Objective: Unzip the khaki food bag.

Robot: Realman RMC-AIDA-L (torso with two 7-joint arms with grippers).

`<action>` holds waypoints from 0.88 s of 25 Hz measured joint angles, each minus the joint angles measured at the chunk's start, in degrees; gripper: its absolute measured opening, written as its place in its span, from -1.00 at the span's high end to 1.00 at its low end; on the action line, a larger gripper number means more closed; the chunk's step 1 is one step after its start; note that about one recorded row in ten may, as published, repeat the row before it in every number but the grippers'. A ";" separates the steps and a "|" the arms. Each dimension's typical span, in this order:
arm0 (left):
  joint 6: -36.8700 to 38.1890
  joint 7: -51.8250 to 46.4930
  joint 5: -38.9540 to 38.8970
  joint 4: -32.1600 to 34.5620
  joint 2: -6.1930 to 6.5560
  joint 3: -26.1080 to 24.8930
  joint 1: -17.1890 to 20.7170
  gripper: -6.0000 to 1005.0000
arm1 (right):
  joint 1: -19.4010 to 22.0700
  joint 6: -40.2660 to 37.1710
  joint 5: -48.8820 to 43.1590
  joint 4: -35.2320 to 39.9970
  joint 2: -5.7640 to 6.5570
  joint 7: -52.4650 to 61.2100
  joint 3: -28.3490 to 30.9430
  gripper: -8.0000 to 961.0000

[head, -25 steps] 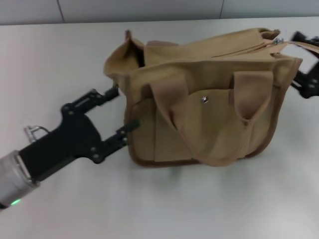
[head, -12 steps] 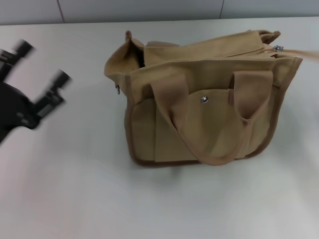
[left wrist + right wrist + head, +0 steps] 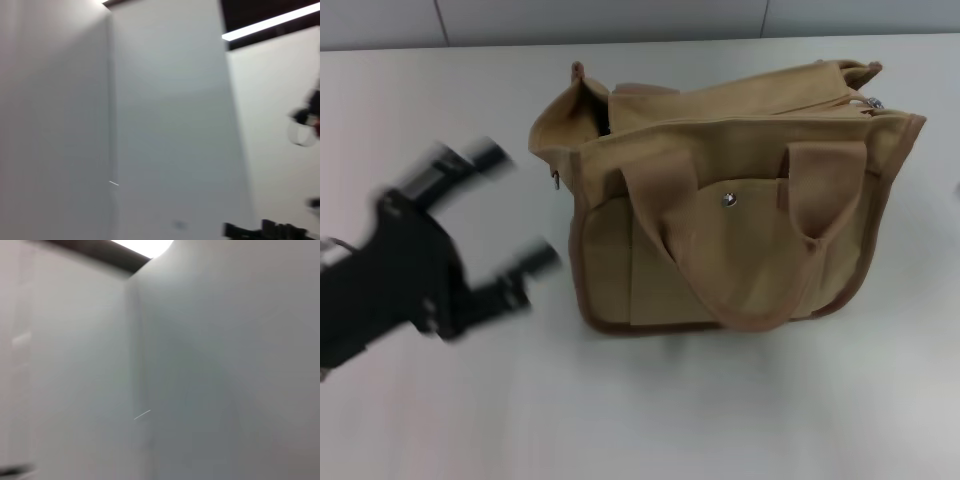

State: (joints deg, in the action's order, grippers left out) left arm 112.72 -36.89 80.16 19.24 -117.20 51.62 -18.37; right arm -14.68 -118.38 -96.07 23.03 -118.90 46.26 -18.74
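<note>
Centrally on the white matte desk (image 3: 740, 410), nearer its far edge, stands the khaki food bag (image 3: 720, 190), a soft tan canvas tote of boxy shape with darker brown trim along its base. Two wide webbing handles (image 3: 740, 270) droop in a loop over the front pocket, which carries a small round metal snap button (image 3: 728, 199). Its top seam gapes at the end toward the desk's left edge, where the fabric folds outward; a small silver zipper pull (image 3: 872, 102) shows at the opposite end, toward the right edge. Left gripper (image 3: 510, 205), black and angular, hovers over the desk's left part, just beside the bag without touching it; its two fingers (image 3: 485, 156) stand widely spread, holding nothing. Only the head view shows bag, desk and gripper. Both wrist views show pale blank wall surfaces and a bright ceiling strip. Right gripper barely appears in any view, so its state cannot be told.
</note>
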 joint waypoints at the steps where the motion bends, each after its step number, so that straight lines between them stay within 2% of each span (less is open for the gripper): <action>1: -0.37 -1.04 0.18 0.76 0.48 2.69 -0.42 -0.69 | -0.39 -0.65 -3.47 1.69 0.00 0.20 -2.53 -0.78; 2: -1.26 -3.62 1.84 1.68 1.60 7.53 -1.91 -0.69 | -1.30 -0.92 -8.50 3.90 0.02 1.19 -6.30 -0.78; 6: -2.99 -8.47 6.62 2.06 2.42 10.23 -4.47 -0.69 | -3.66 0.35 -15.97 5.65 -0.01 4.13 -10.13 -0.78; 7: -3.98 -10.28 8.70 2.09 2.42 10.29 -5.38 -0.69 | -4.72 1.81 -18.91 5.69 -0.22 4.67 -10.41 -0.78; 11: -5.25 -11.22 10.18 2.16 2.16 10.16 -5.94 -0.69 | -5.48 3.83 -20.44 5.33 -0.35 5.17 -10.50 -0.78; 12: -7.32 -11.25 10.84 3.09 1.36 10.26 -5.81 -0.69 | -5.63 4.45 -20.51 5.29 -0.35 5.68 -10.54 -0.78; 14: -7.84 -11.25 11.50 3.99 0.85 10.22 -5.54 -0.69 | -5.63 4.57 -20.54 5.29 -0.36 5.86 -10.54 -0.78; 22: -7.95 -11.48 11.67 4.41 0.74 10.16 -5.39 -0.69 | -5.23 4.61 -20.65 5.58 -0.33 5.99 -10.13 -0.78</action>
State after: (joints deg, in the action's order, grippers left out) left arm 104.77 -48.37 91.83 23.64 -116.46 61.78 -23.76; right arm -19.91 -113.78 -116.72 28.62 -119.22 52.26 -28.87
